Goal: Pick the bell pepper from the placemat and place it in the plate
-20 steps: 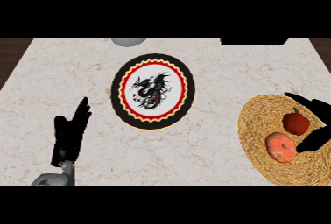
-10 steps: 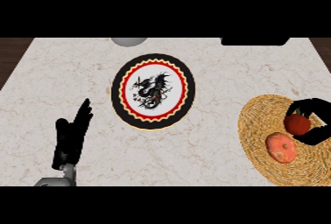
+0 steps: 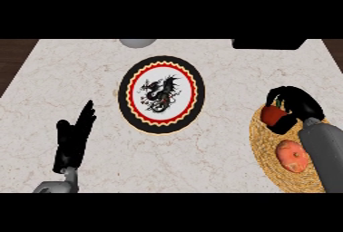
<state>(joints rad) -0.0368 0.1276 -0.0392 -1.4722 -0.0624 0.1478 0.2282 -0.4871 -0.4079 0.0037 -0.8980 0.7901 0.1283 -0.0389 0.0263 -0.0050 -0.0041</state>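
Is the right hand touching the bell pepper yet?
Touching. In the head view the right hand curls around the red bell pepper over the woven placemat, fingers wrapped across its top and side.

A round orange-red fruit (image 3: pixel 292 155) lies on the woven mat. A grey rounded object (image 3: pixel 137 42) and a black box (image 3: pixel 268 43) sit at the pale marble tabletop's (image 3: pixel 221 149) far edge.

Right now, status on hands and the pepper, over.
Right hand curled round bell pepper, still over placemat. Left hand open, resting low left. Plate unoccupied, path looks clear.
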